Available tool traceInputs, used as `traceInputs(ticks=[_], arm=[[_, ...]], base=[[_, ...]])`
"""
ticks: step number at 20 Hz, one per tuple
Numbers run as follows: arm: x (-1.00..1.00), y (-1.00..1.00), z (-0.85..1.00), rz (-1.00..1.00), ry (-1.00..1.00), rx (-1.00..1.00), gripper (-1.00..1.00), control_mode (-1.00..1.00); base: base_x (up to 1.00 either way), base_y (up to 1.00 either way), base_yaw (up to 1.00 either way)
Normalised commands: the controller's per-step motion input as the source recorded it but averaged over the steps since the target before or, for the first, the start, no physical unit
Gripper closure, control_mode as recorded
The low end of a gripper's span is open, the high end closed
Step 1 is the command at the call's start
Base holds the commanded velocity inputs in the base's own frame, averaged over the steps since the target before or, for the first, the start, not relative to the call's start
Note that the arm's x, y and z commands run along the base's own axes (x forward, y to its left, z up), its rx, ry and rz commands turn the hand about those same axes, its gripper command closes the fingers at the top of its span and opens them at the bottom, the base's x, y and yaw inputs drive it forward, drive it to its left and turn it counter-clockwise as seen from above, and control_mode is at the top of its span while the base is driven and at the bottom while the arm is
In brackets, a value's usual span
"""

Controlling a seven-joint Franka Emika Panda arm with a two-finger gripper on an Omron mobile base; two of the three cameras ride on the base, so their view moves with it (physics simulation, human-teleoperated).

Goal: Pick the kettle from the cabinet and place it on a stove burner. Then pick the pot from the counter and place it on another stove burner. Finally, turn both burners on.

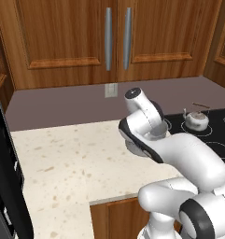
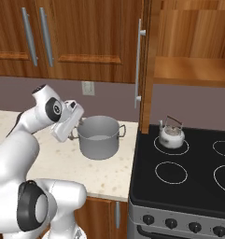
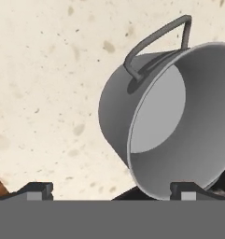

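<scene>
The wide grey pot [image 2: 99,137] stands on the speckled counter [image 2: 109,175], just left of the stove. My gripper [image 2: 76,125] hovers by its left loop handle [image 3: 156,42]. In the hand view the gripper [image 3: 114,191] is open and its fingertips [image 3: 39,190] stand wide apart. Nothing is between them, and the pot [image 3: 179,121] lies off toward the right tip. The small silver kettle [image 2: 172,135] sits upright on the stove's rear-left burner, as the left base view also shows the kettle [image 1: 196,120]. The cabinet [image 2: 193,70] above the stove is open, with a bare shelf.
The black stove [image 2: 188,186] has a free front-left burner [image 2: 171,172] and a row of knobs [image 2: 184,225] along its front. The open cabinet door [image 2: 141,60] hangs edge-on above the stove's left edge. Closed wall cabinets [image 1: 116,39] line the back.
</scene>
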Motion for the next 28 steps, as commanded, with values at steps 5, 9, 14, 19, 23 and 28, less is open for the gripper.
traceInputs(ticks=[5,9,14,19,23,28], arm=[[0.11,-0.17,-0.29,-0.01,0.0,0.06,-1.0,-1.0],[0.11,-0.21,-0.31,0.0,0.0,0.06,-1.0,-1.0],[0.11,-0.2,-0.29,0.0,0.0,0.05,-1.0,-1.0],[0.08,-0.11,-0.23,0.0,0.0,0.02,-1.0,-1.0],[0.09,-0.02,-0.23,0.0,0.0,0.0,-1.0,-1.0],[0.13,0.0,-0.16,0.0,0.0,0.01,-1.0,-1.0]], base=[[0.0,0.0,0.0],[0.0,0.0,0.0],[0.0,0.0,0.0],[0.0,0.0,0.0],[0.0,0.0,0.0],[0.0,0.0,0.0]])
